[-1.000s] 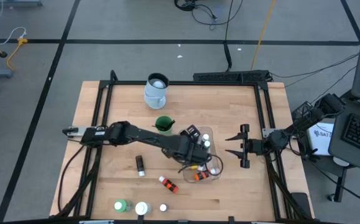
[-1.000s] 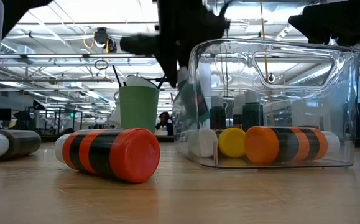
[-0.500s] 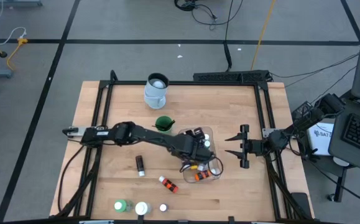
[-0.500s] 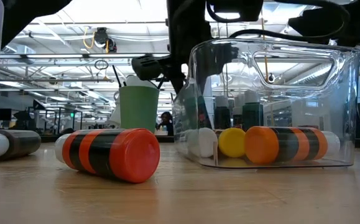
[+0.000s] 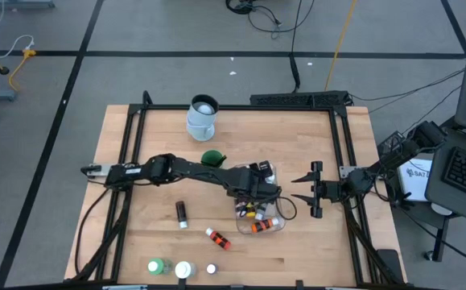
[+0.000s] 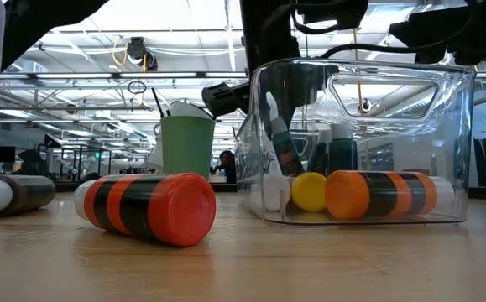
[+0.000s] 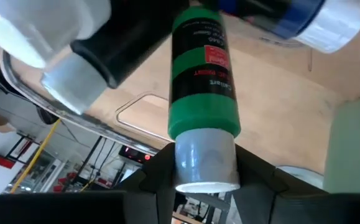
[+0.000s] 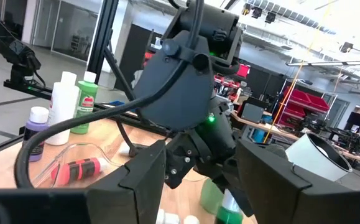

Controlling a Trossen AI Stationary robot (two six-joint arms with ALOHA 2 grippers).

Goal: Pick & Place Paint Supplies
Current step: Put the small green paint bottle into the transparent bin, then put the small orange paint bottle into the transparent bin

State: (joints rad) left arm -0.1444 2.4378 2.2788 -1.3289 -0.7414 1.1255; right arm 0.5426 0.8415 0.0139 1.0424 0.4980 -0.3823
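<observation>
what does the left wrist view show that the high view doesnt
Only the left wrist view: the green bottle between the left gripper's jaws, white cap toward the camera, its label visible.
Only the high view: the jug, the loose bottles on the table, and the waiting right gripper beside the tub.
Both: the clear tub under the left gripper.

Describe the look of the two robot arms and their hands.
Both arms are dark and slender. The left arm carries looping black cable near its hand; a small green light shows on its rounded wrist housing. The right hand has two dark pointed fingers.
</observation>
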